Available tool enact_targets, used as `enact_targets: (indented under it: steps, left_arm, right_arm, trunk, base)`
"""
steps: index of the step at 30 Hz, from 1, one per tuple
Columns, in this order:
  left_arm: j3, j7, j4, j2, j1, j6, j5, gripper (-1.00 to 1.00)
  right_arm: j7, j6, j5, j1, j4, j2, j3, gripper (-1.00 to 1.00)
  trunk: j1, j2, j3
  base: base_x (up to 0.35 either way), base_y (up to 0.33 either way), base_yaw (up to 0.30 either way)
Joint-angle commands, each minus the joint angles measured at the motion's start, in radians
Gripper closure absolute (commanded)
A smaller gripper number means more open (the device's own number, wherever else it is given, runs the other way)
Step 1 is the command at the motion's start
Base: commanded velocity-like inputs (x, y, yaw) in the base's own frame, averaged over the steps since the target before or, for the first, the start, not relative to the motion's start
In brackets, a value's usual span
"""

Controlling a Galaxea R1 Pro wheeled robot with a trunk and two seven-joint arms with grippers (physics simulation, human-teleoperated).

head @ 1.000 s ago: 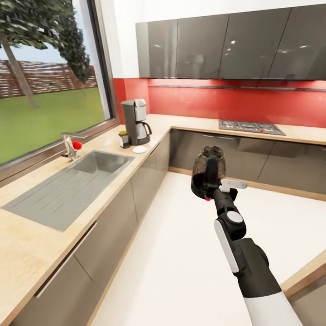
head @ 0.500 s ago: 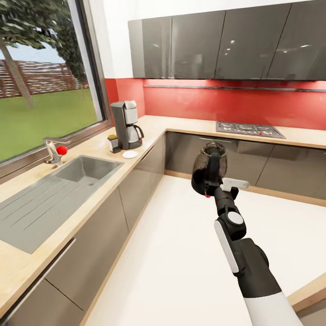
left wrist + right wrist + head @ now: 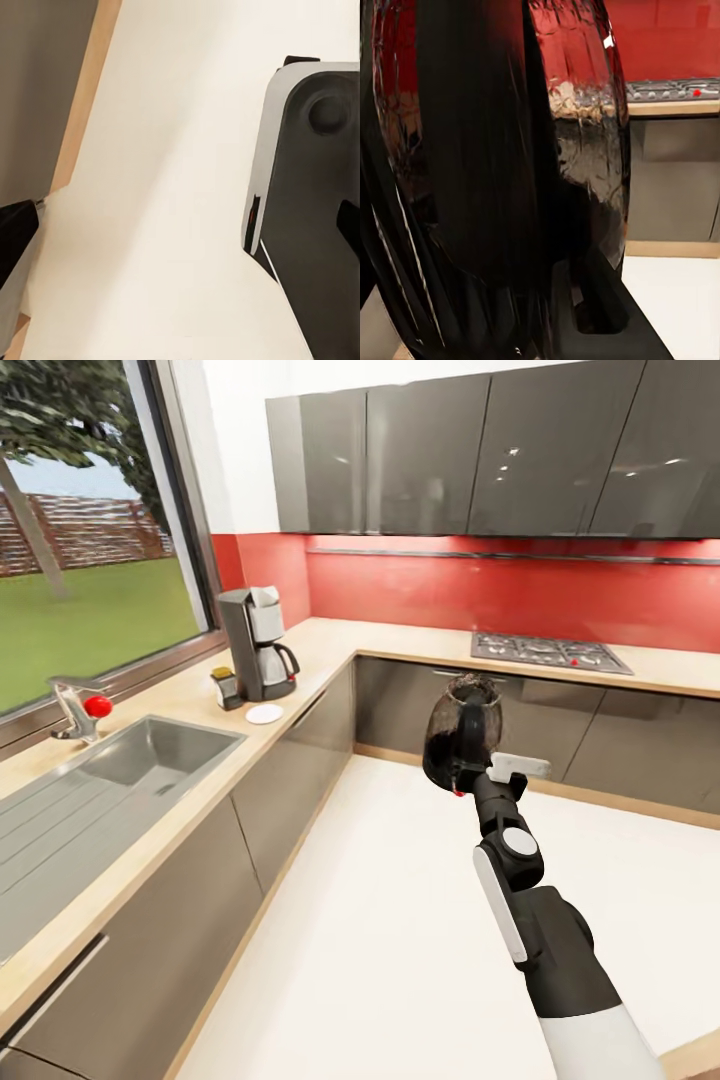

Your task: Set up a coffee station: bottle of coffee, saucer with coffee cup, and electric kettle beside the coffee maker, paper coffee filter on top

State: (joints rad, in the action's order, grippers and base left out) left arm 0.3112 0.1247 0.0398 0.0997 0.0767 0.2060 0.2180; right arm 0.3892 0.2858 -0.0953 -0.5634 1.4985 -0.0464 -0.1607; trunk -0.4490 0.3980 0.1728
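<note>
At the left of the head view the table [image 3: 190, 705] runs from lower left up toward the corner, its grey sink [image 3: 90, 785] inset in the near stretch. Just past the sink, in the left-middle of the frame, the coffee maker [image 3: 255, 642] stands upright. The bottle of coffee [image 3: 224, 687] sits close against its left side, and the saucer [image 3: 265, 713] lies flat just in front of it, bare, with no cup on it. I can't make out a filter on the machine's top from here.

Moving right, at frame centre, my right hand [image 3: 462, 768] is clamped on the electric kettle [image 3: 463, 735], which I carry out over the floor, its long axis roughly upright with a slight lean. In the right wrist view the dark glass body of the electric kettle [image 3: 502, 180] is pressed right up against the camera.

What matters is this: the coffee maker lies up and to the left of the kettle, well apart from it, across open floor. The free table beside the machine looks to be on its right, toward the corner.

In the left wrist view I see floor and part of the robot's body; whether my left hand is apart or together I cannot tell.
</note>
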Motion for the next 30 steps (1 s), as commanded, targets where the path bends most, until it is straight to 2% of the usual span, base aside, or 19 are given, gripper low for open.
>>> enact_targets:
  steps: [1, 15, 30]
  left_arm:
    - [0.006, 0.004, -0.001, 0.000, 0.001, 0.004, 0.011, -1.00]
    - [0.006, 0.006, -0.001, 0.000, 0.001, 0.004, 0.011, -1.00]
    - [0.006, 0.004, -0.001, 0.000, 0.001, 0.004, 0.011, -1.00]
  right_arm:
    - [0.008, 0.003, -0.006, -0.001, 0.002, 0.000, -0.002, 1.00]
    - [0.008, 0.003, -0.006, -0.001, 0.002, 0.000, -0.002, 1.00]
    - [0.008, 0.003, -0.006, -0.001, 0.002, 0.000, -0.002, 1.00]
  trunk:
    - [-0.001, 0.002, 0.002]
    - [-0.001, 0.002, 0.002]
    - [-0.001, 0.002, 0.002]
  base:
    - [0.289, -0.199, 0.000]
    - [0.300, -0.175, 0.000]
    - [0.336, -0.010, 0.000]
